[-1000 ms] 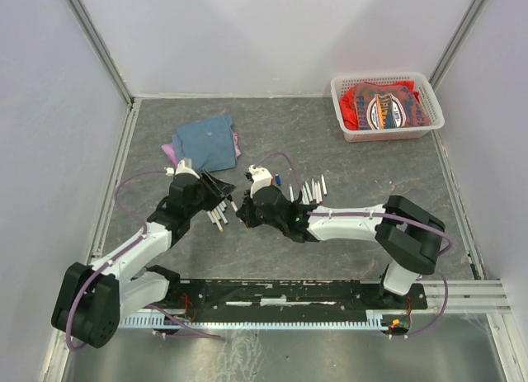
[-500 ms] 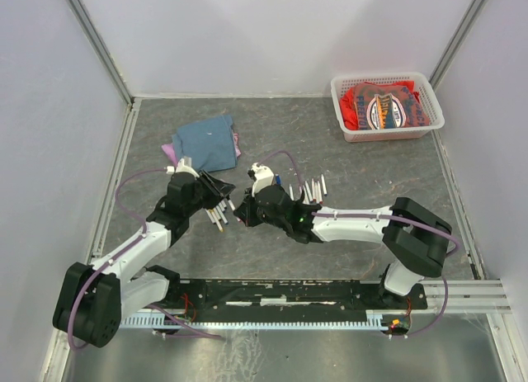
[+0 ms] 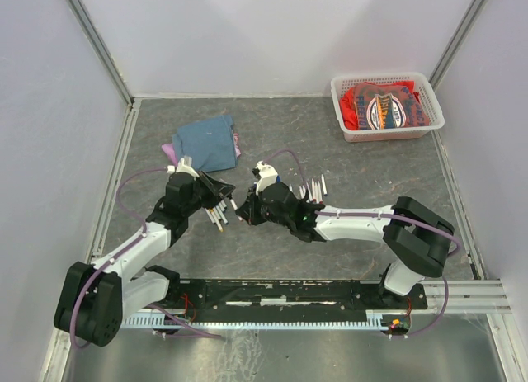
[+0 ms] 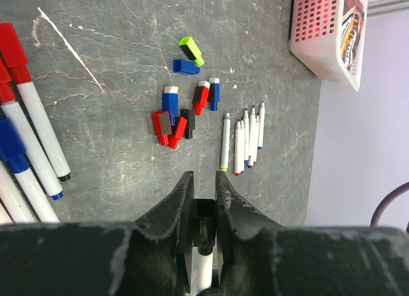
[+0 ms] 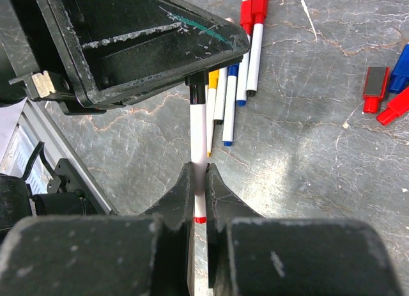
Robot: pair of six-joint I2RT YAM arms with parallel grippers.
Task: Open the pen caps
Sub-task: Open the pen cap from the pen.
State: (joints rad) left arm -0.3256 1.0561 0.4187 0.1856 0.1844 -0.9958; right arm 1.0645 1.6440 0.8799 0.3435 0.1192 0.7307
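Note:
Both grippers hold one white-barrelled pen. My left gripper (image 4: pixel 203 181) is shut on its black cap (image 4: pixel 204 216). My right gripper (image 5: pixel 198 171) is shut on the white barrel (image 5: pixel 199 133), which has a red band at its tail; the black cap (image 5: pixel 197 91) still sits on the barrel under the left fingers. In the top view the left gripper (image 3: pixel 224 192) and right gripper (image 3: pixel 243 213) meet at mid-table. Several loose caps in red, blue and green (image 4: pixel 182 98) lie beyond. Capped pens with red and blue caps (image 4: pixel 19 98) lie left.
A row of uncapped white pens (image 4: pixel 243 139) lies beside the loose caps, also in the top view (image 3: pixel 312 190). A folded blue cloth (image 3: pixel 206 143) lies at the back left. A white basket (image 3: pixel 342 110) with a red garment stands at the back right.
The right wrist has shifted slightly up while both grippers keep hold of the pen. The left arm has barely moved.

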